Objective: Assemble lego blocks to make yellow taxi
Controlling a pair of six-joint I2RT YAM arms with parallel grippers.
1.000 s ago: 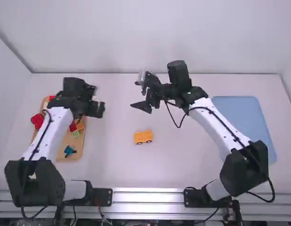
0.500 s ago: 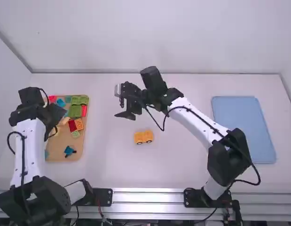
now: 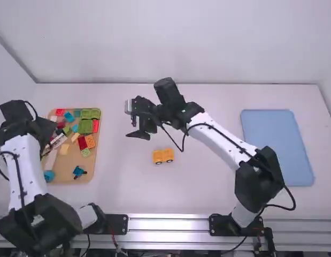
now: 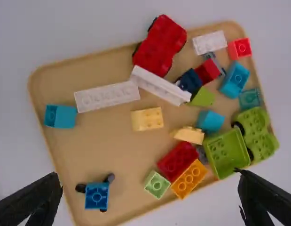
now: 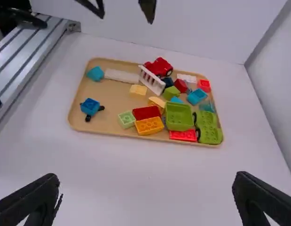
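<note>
1. The orange-yellow wheeled car (image 3: 163,156), presumably the taxi's base, rests upright near the middle of the counter (image 3: 208,182), right of the wooden tray (image 3: 74,179).
2. The left end effector (image 4: 150,180) is above the tray at the counter's left side, its fingers wide apart with nothing clamped. The right end effector (image 5: 146,179) is far and left of the car, its fingers also well apart and empty.
3. Loose blocks lie in the tray, among them a pale yellow block (image 4: 148,119) and a rounded yellow block (image 4: 188,135). Choosing the next part seems to be the step in hand; the build looks unfinished.
4. The car should be light, stiff and hard, unlikely to break but ready to roll on its wheels. It is best held across its long sides, above the wheels, and braced while anything is pressed onto it.
5. The pale yellow block offers flat opposite sides for a square, light pinch. The rounded one is likelier to slip if taken by its curve, so its flat faces low down suit better; its close neighbours could get nudged.
</note>
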